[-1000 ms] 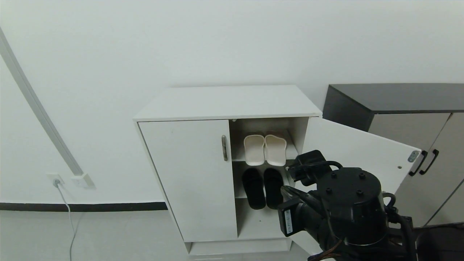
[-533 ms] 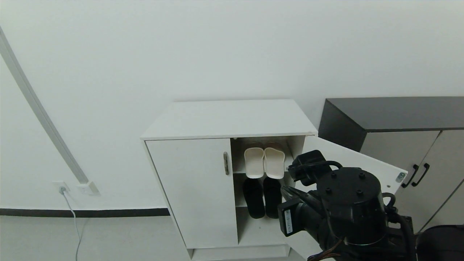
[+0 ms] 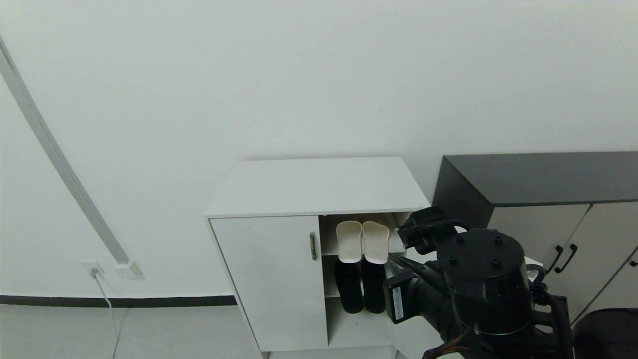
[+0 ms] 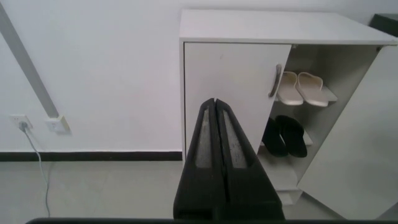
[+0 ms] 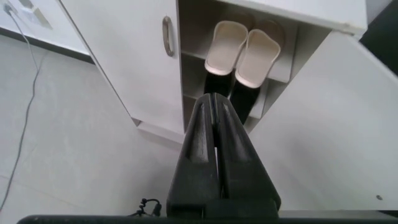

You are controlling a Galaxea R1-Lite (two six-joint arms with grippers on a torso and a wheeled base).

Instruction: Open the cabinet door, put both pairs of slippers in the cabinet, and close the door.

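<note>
The white cabinet (image 3: 319, 187) stands against the wall, its left door (image 3: 271, 279) closed and its right door (image 4: 367, 137) swung open. Inside, a pair of white slippers (image 3: 362, 242) lies on the upper shelf, heels outward. A pair of black slippers (image 3: 361, 291) lies on the shelf below. My right gripper (image 5: 214, 96) is shut and empty, held in front of the open compartment, and it hides part of the black slippers (image 5: 245, 99). My left gripper (image 4: 215, 101) is also shut and empty, facing the closed door (image 4: 230, 93) and its handle (image 4: 275, 81) from a distance.
A grey cabinet with a dark top (image 3: 538, 179) and black handles (image 3: 563, 258) stands just right of the open door. A wall socket with a cable (image 3: 94, 271) and a slanted conduit (image 3: 60, 164) are on the left. Bare floor (image 3: 124, 329) lies left of the white cabinet.
The whole head picture has shifted: the cabinet now sits lower and looks smaller, so the camera has moved. The slippers stay on their shelves and the door stays open.
</note>
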